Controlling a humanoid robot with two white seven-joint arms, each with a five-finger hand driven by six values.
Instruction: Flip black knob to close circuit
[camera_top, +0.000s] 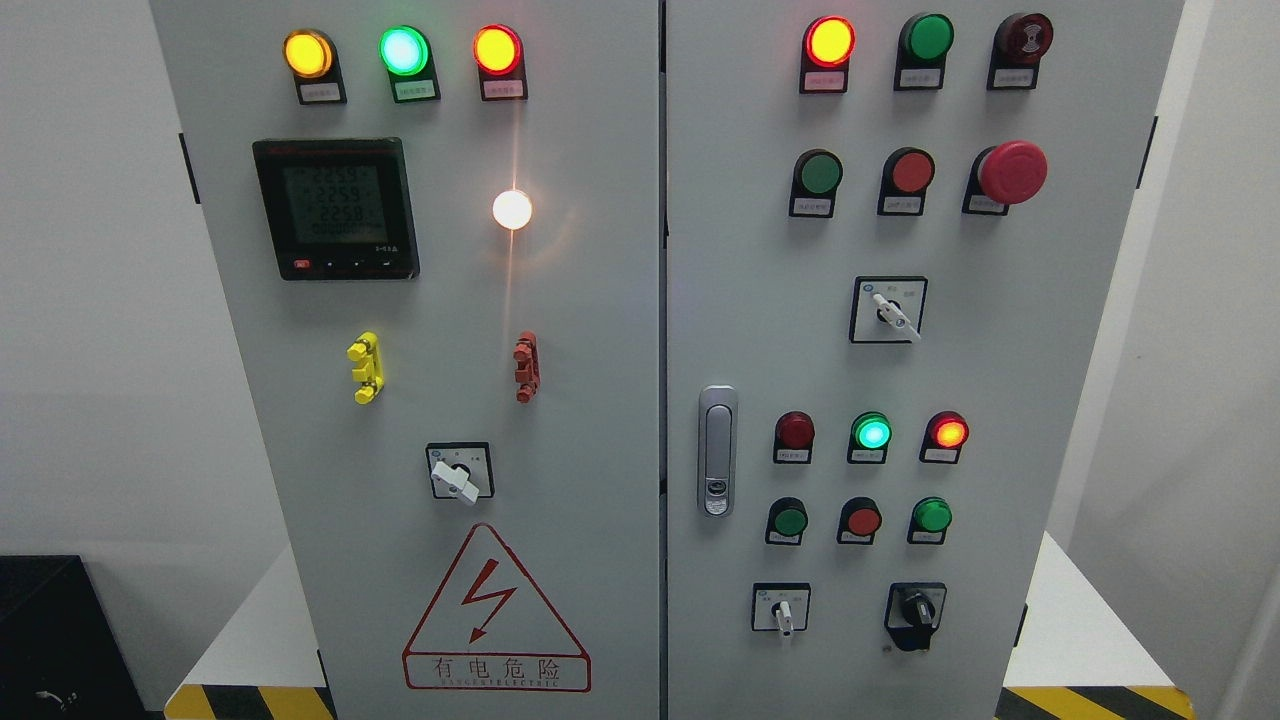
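The black knob (915, 610) sits at the lower right of the right cabinet door, in a black square frame, its handle pointing straight down. A white-handled selector switch (782, 610) is just to its left. Neither of my hands nor arms shows in the head view.
The grey electrical cabinet (600, 300) fills the view with two doors. Lit indicator lamps, push buttons, a red mushroom stop button (1012, 172), a digital meter (335, 208), other white selector switches (893, 312) and a door latch (716, 450) cover it. A black box (60, 640) stands lower left.
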